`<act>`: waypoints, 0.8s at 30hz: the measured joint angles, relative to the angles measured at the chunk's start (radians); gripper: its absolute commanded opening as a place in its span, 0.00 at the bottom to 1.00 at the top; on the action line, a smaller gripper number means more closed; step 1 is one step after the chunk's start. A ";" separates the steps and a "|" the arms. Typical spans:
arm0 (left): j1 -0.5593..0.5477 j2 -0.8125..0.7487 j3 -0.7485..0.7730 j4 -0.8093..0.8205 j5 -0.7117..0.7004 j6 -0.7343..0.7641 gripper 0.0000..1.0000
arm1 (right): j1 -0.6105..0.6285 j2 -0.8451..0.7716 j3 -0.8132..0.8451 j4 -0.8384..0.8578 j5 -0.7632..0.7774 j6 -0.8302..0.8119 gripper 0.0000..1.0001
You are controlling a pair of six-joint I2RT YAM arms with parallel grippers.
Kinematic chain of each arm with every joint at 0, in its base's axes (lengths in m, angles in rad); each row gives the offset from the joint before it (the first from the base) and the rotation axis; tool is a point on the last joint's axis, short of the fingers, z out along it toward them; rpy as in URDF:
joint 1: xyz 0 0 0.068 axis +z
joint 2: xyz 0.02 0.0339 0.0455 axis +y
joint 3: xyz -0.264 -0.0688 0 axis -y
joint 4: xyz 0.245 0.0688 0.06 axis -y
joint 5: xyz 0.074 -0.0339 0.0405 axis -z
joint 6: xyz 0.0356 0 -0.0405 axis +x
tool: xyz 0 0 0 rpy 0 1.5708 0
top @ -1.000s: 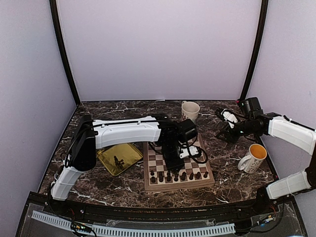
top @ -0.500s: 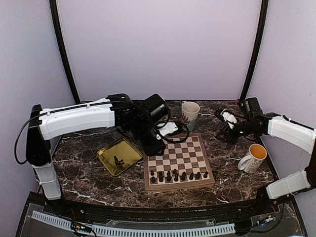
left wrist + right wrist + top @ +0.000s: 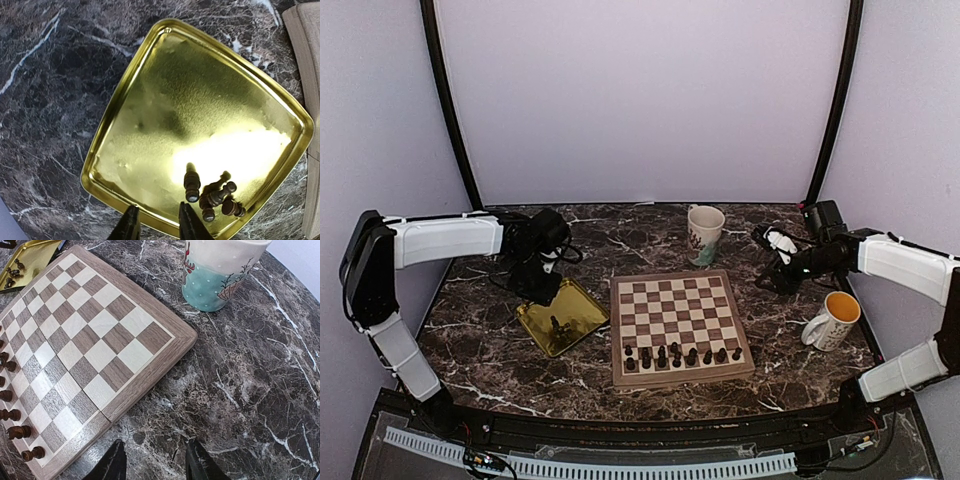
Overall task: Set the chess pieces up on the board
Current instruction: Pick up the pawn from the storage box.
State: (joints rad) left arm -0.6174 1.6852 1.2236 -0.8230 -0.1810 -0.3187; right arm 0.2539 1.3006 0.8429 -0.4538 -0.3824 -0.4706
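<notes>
The wooden chequered board (image 3: 675,300) lies mid-table, with a row of dark chess pieces (image 3: 680,355) along its near edge. A small cluster of further pieces (image 3: 192,186) lies in the near corner of the gold tray (image 3: 175,100), some of them toppled. My left gripper (image 3: 159,221) hovers over the tray, just left of that cluster, open by a narrow gap that holds nothing. My right gripper (image 3: 156,460) stands open above bare marble beside the board's (image 3: 100,340) right corner. In the top view the left gripper (image 3: 542,290) sits at the tray's far edge and the right gripper (image 3: 770,277) to the right of the board.
A white mug with a teal pattern (image 3: 705,228) stands behind the board, close to its far right corner (image 3: 220,270). A white mug with a yellow inside (image 3: 835,320) stands at the right. The gold tray (image 3: 582,305) touches the board's left side. Walls enclose the table.
My left arm has swung from over the board leftward to the gold tray. The right arm has stayed where it was.
</notes>
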 measured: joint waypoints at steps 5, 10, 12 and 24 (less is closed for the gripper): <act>0.011 0.000 -0.029 0.037 0.035 -0.040 0.29 | 0.000 0.000 0.000 -0.003 -0.003 -0.003 0.41; 0.023 0.016 -0.029 0.081 0.079 -0.053 0.29 | 0.000 0.000 0.000 -0.004 -0.003 -0.003 0.41; 0.025 0.030 -0.029 0.092 0.094 -0.055 0.29 | 0.000 0.000 0.000 -0.004 -0.003 -0.004 0.41; 0.025 0.101 -0.056 0.095 0.159 -0.055 0.25 | 0.000 0.001 0.000 -0.010 -0.003 -0.008 0.41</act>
State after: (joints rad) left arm -0.5926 1.7859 1.1671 -0.7284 -0.0223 -0.3740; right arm 0.2539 1.3014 0.8429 -0.4637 -0.3855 -0.4789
